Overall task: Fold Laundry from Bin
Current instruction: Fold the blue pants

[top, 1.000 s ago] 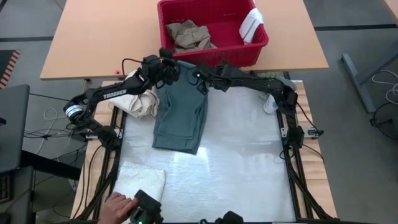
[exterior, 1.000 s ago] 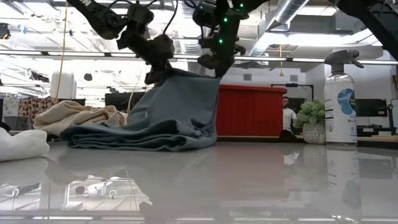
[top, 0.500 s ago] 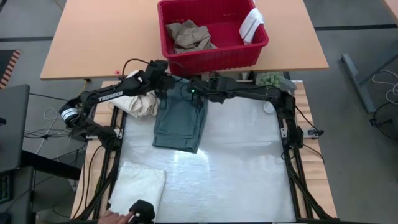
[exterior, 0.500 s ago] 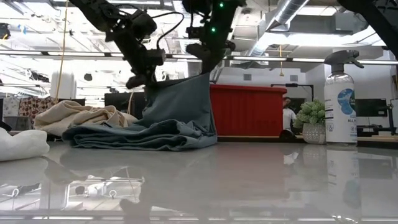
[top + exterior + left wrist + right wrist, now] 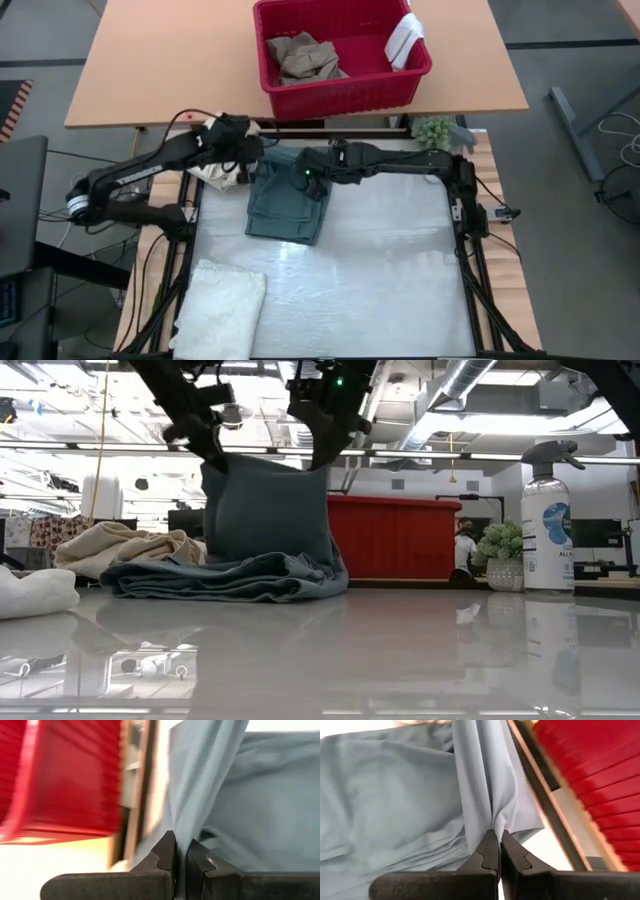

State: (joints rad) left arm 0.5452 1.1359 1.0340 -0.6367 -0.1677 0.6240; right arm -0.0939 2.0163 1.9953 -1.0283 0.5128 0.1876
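Left gripper (image 5: 247,152) is clamped on one top corner of the teal-green garment (image 5: 288,198), in the upper left-centre of the high view; both wrist views show a thin pinch of cloth between closed fingers. Right gripper (image 5: 312,172) is clamped on the opposite corner, just right of centre. In the low view the held edge hangs as a raised flap, while the rest of the garment lies bunched on the table (image 5: 380,270). Red bin (image 5: 343,92) sits at the top centre of the high view, with the khaki trousers (image 5: 303,56) inside and a small white cloth (image 5: 404,38) draped over its right rim. White towel (image 5: 222,305) lies flat at the lower left. A cream bundle (image 5: 222,168) sits just beside the garment's left edge, under the left arm. Risks noted: each grip holds only a narrow fold, so uneven pull between the arms could let a corner slip free; the bunched lower layers may drag and crease the fold; the left arm, close above the cream bundle, could snag or shift it.
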